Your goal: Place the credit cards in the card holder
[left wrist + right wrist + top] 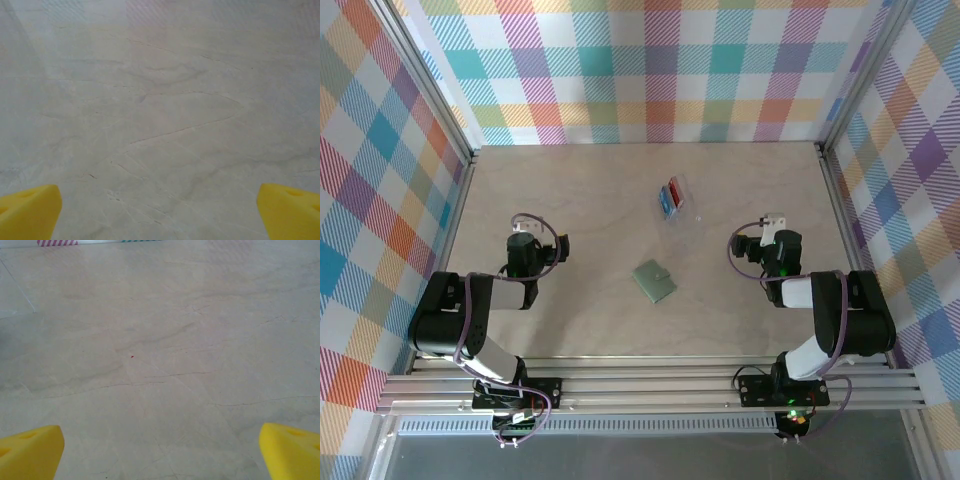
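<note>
the left arm [442,318] and the right arm [860,315] are black-jointed with white link covers. purple cables [533,217] loop by each wrist. the left pincer [160,212] and the right pincer [160,452] end in bright yellow wedge-shaped fingertips [30,210], each seemingly with a shallow recess. a green light [790,404] glows at the right base.

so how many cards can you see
2: a red card and a blue card, side by side in the clear tray beyond the wallet; more may be stacked underneath.
</note>
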